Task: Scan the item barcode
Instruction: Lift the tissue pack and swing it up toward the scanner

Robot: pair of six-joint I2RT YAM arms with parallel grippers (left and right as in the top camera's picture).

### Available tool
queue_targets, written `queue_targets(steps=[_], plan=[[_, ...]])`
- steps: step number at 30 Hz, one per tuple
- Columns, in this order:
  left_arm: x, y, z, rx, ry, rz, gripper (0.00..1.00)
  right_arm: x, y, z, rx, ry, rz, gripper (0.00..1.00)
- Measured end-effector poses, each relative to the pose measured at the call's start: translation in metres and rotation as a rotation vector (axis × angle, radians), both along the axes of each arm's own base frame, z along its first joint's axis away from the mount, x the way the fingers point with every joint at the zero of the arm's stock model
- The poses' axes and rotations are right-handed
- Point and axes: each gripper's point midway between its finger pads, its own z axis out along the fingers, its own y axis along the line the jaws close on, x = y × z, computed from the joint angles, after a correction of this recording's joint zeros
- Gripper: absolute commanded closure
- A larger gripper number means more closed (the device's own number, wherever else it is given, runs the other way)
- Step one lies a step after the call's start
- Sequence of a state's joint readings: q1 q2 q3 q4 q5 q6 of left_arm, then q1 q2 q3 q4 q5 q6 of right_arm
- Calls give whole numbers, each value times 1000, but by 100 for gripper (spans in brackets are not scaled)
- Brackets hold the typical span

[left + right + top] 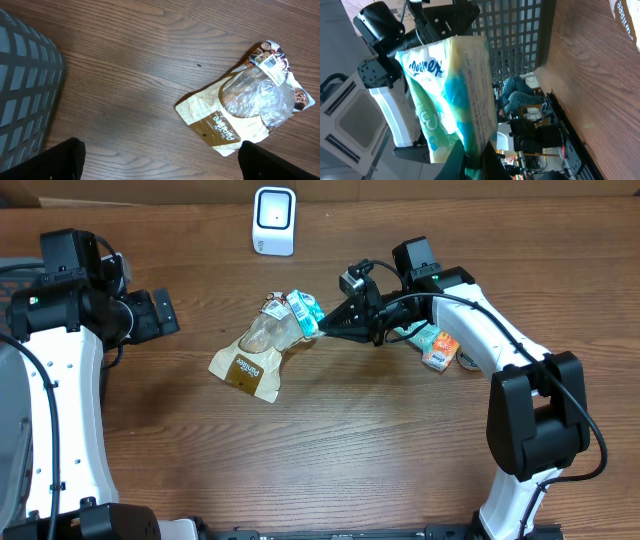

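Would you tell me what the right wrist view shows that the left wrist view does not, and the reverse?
Only the right wrist view shows the tissue pack pinched in the right claw. Only the left wrist view shows the whole bag, with its clear window and white label. Both share the grey basket and the wooden table; the right wrist view catches just a corner of the bag.
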State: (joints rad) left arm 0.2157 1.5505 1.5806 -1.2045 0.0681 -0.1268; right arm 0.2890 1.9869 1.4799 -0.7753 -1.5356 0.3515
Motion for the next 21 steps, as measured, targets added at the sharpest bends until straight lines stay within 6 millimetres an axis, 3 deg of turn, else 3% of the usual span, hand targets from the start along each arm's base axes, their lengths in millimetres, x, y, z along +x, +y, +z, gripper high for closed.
queue_targets(steps=[8, 16, 21], plan=[[0, 0, 0, 0, 0, 0, 0, 6, 2, -11, -63, -30, -24, 96], [0, 0, 0, 0, 0, 0, 0, 8, 5, -74, -432, -69, -95, 96], [0, 0, 0, 0, 0, 0, 0, 1, -2, -100, -621, -68, -100, 96]])
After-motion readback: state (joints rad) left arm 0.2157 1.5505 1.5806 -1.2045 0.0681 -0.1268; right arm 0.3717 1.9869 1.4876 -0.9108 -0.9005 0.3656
